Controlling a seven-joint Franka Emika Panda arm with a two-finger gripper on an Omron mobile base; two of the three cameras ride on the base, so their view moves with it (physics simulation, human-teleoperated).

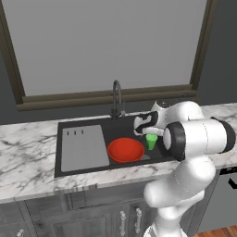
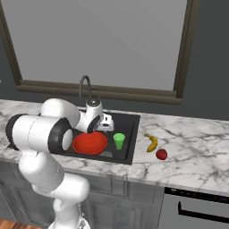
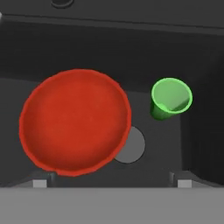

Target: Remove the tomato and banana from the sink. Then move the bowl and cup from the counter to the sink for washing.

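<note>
At frame centre, in the black recessed sink point(image 3: 192, 52), we see our open gripper point(image 3: 111, 183) above the wide red bowl point(image 3: 75, 121) and the green tapered cup point(image 3: 170, 98); no writing is legible.

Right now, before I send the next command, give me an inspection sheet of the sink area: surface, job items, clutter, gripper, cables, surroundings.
Surface: white marble counter; black sink recessed in it, grey drainboard on its left side.
Job's things: bowl upright in the sink basin; cup upright in the basin beside it, apart from it; banana and tomato on the counter right of the sink, close together.
Clutter: nothing seen.
Gripper: gripper open above the basin, holding nothing.
Cables: nothing seen.
Surroundings: dark faucet behind the sink, window above, grey cabinet fronts below.
</note>
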